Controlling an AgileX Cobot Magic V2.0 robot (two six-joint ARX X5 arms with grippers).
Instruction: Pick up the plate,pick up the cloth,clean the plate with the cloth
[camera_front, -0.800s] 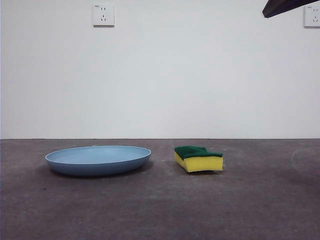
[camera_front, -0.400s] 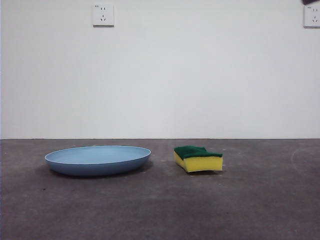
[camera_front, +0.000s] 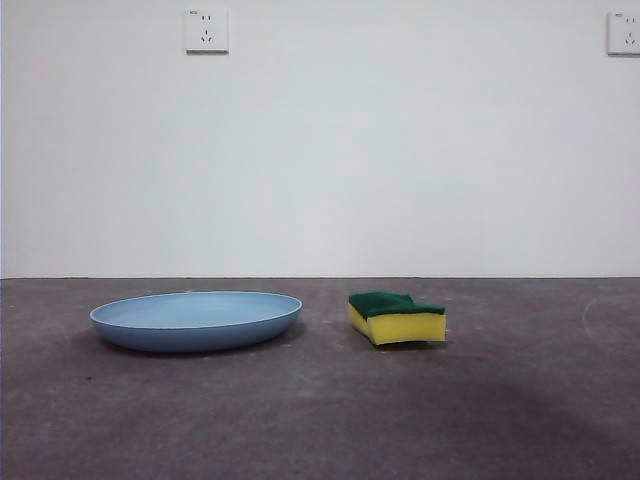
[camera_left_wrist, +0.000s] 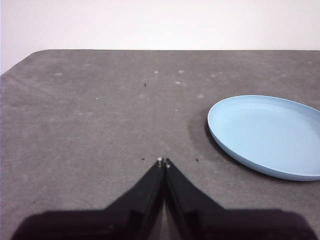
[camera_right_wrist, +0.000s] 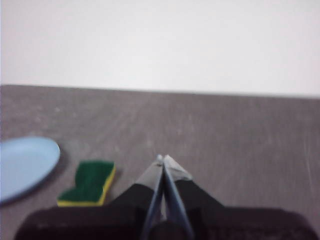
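Grey, speckled tabletop (camera_front: 520, 400) carries both task items. The light-blue plate (camera_front: 195, 319) sits flat on it, unheld. The cloth (camera_front: 397, 317), a yellow sponge block with green scouring face upward, lies just beside the plate, apart from its rim. Left gripper (camera_left_wrist: 164, 162) hangs above bare tabletop near the plate, jaws pressed together. Right gripper (camera_right_wrist: 162, 159) hangs near the cloth, jaws likewise pressed together, pinching nothing.

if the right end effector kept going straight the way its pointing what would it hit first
Probably the wall behind the table: the shut right end effector aims past the sponge and the plate, which both lie off to one side. Depth is hard to judge in this blurred view.
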